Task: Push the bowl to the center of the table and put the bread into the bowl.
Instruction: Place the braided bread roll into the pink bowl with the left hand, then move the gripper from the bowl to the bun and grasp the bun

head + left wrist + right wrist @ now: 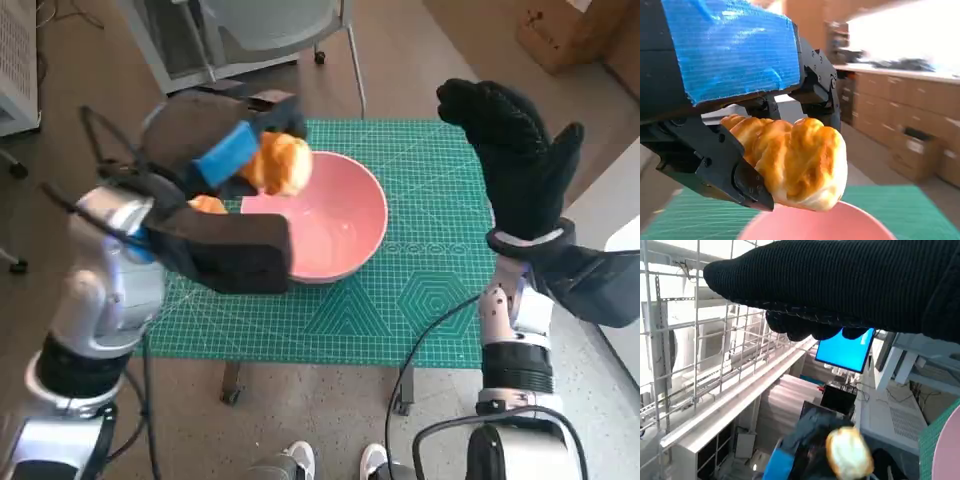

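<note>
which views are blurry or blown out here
Left wrist view: the bread and left robot hand are sharp, the room behind soft with a blown-out bright patch. Right wrist view: overexposed and washed out behind the glove. Head view: evenly lit, edges bent by the wide lens.

a green cutting mat [440, 290] covers the table at the frame's centre. a grey chair [250, 30] stands at upper centre, a cardboard box [570, 30] upper right, white shoes [335, 462] at bottom centre.
</note>
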Motion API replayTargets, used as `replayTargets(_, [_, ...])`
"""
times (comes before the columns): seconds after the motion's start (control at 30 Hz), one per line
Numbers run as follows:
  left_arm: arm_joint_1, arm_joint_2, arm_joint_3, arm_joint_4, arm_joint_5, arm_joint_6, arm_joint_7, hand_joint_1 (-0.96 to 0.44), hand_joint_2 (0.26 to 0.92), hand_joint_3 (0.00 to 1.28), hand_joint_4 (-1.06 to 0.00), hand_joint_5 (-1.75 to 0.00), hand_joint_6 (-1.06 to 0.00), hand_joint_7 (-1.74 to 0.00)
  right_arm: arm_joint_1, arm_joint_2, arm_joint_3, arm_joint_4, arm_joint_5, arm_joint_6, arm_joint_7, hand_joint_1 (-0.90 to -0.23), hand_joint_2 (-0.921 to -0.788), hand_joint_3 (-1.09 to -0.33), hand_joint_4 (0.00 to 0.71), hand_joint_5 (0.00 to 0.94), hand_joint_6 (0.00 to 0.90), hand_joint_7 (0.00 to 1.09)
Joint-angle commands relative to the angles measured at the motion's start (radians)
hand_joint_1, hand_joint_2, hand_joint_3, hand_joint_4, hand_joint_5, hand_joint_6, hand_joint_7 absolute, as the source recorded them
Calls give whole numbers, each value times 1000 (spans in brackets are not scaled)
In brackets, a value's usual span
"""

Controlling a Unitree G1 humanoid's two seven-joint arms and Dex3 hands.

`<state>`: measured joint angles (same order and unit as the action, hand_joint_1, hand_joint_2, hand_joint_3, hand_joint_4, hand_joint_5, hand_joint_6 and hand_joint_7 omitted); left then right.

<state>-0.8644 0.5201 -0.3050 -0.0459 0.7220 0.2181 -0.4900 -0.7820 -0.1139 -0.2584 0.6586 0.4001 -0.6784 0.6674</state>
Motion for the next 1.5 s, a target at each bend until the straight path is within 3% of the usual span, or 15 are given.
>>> replayTargets(0.03, [-59, -42, -36, 125, -6, -63, 36, 3, 920, 75, -676, -1206, -623, -1140, 34, -8, -5, -6, 15, 14, 0, -641, -921, -531, 262, 2, 414, 0])
replayTargets(0.47, [-149, -128, -86, 381, -4, -113, 66, 2, 920, 87, -677, -1202, -595, -1177, 59, -19, -8, -45, 9, 21, -27, -642, -921, -532, 264, 2, 412, 0])
replayTargets(0.6, [-155, -144, -92, 424, 1, -102, 64, 2, 921, 147, -633, -1285, -508, -1222, 64, -21, -7, -56, 5, 22, -38, -640, -921, -535, 264, 2, 415, 2])
replayTargets(0.63, [-156, -147, -96, 436, 5, -89, 53, 70, 921, 172, -597, -1320, -461, -1146, 66, -21, -7, -60, 5, 23, -42, -640, -921, -535, 265, 2, 416, 2])
replayTargets(0.67, [-157, -149, -100, 443, 8, -80, 45, 71, 902, 189, -471, -1202, -383, -951, 67, -21, -7, -62, 4, 23, -44, -640, -921, -536, 268, 3, 419, 4])
replayTargets(0.7, [-156, -150, -103, 446, 10, -65, 31, -10, 887, 161, -391, -877, -326, -751, 70, -21, -6, -66, 3, 22, -48, -640, -921, -538, 270, 4, 422, 5])
replayTargets(0.77, [-155, -150, -107, 446, 10, -51, 17, -106, 886, 101, -307, -474, -266, -494, 73, -21, -4, -72, 1, 22, -52, -638, -921, -539, 273, 5, 424, 6])
replayTargets(0.83, [-149, -150, -107, 435, 2, -26, -15, -190, 883, 50, -219, -199, -221, -302, 75, -21, -2, -77, -3, 22, -59, -635, -921, -540, 275, 6, 426, 6])
replayTargets(0.93, [-141, -148, -107, 419, -8, 0, -54, -277, 870, 20, -119, -65, -177, -193, 77, -20, 2, -82, -7, 22, -68, -630, -921, -542, 277, 6, 428, 7])
replayTargets(1.07, [-134, -145, -97, 417, -35, -11, -68, -350, 864, 7, -55, -14, -153, -141, 76, -18, 5, -79, -11, 21, -77, -633, -921, -541, 279, 5, 429, 7])
replayTargets(1.5, [-77, -80, -63, 344, -89, -91, -45, -529, 889, 12, 0, 1, -146, -115, 70, -2, 17, -48, -13, 2, -77, -632, -921, -539, 281, 4, 431, 6])
